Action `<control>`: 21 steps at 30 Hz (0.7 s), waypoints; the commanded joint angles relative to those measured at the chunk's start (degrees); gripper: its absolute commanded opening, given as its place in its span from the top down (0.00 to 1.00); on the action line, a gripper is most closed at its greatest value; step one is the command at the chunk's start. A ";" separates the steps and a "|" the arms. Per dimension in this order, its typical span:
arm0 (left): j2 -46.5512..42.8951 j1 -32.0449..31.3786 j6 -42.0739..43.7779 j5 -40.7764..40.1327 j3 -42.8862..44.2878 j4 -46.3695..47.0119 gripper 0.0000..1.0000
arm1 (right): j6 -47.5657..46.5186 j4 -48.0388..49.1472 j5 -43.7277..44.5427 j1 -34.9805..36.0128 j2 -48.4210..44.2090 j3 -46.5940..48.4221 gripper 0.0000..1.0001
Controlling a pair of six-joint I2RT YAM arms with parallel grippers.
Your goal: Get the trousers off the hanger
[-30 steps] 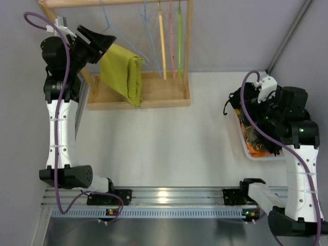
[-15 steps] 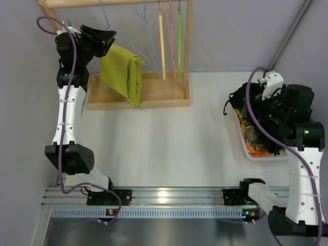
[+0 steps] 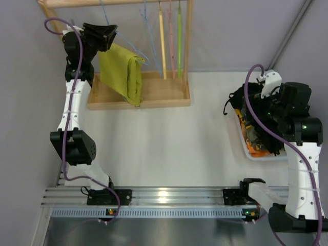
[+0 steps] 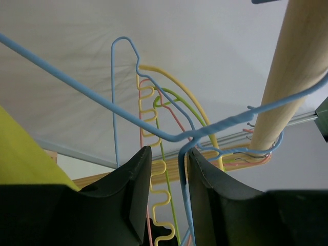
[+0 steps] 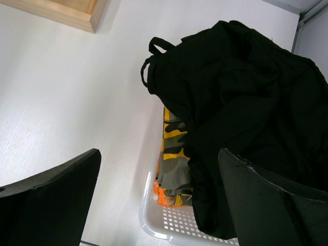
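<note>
The mustard trousers [image 3: 122,72] hang folded over the light-blue wire hanger [image 3: 134,51] on the wooden rack; a corner of them shows in the left wrist view [image 4: 20,154]. My left gripper [image 3: 105,36] is up at the hanger's top. In the left wrist view its jaws [image 4: 169,154] stand a little apart, with the hanger's blue wire [image 4: 102,102] running down between them against the right finger [image 4: 205,174]. My right gripper [image 3: 259,115] is wide open and empty above the basket [image 5: 159,159].
The wooden rack [image 3: 154,95] holds a second blue hanger [image 3: 148,36] and yellow [image 3: 162,41], pink [image 3: 171,41] and green [image 3: 179,36] hangers. Its rail [image 4: 287,77] is close to my left fingers. A white basket [image 5: 169,225] at right holds a black clothes heap [image 5: 241,92].
My left arm has stretched forward toward the rack, keeping its gripper near the hanger's top. The right arm has barely moved.
</note>
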 commanded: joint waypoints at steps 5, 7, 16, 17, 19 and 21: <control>3.66 -1.24 -3.18 -1.26 5.02 8.82 0.59 | 0.03 0.21 0.41 0.22 1.01 1.57 0.01; 4.36 -1.51 -4.06 -1.52 5.28 10.40 0.59 | 0.12 0.12 0.41 0.22 1.28 1.66 0.01; 4.45 -2.04 -5.03 -2.22 7.65 12.34 0.68 | -0.23 0.21 0.41 0.22 1.45 1.74 0.01; 4.54 -2.04 -5.03 -2.22 7.83 12.26 0.71 | -0.23 0.21 0.41 0.22 1.54 1.92 0.01; 4.36 -1.95 -5.12 -2.22 8.27 12.34 0.79 | -0.23 0.12 0.32 0.22 1.54 2.09 0.01; 4.19 -2.04 -5.12 -1.87 8.71 12.26 0.94 | -0.32 0.12 0.40 0.22 1.28 2.18 0.01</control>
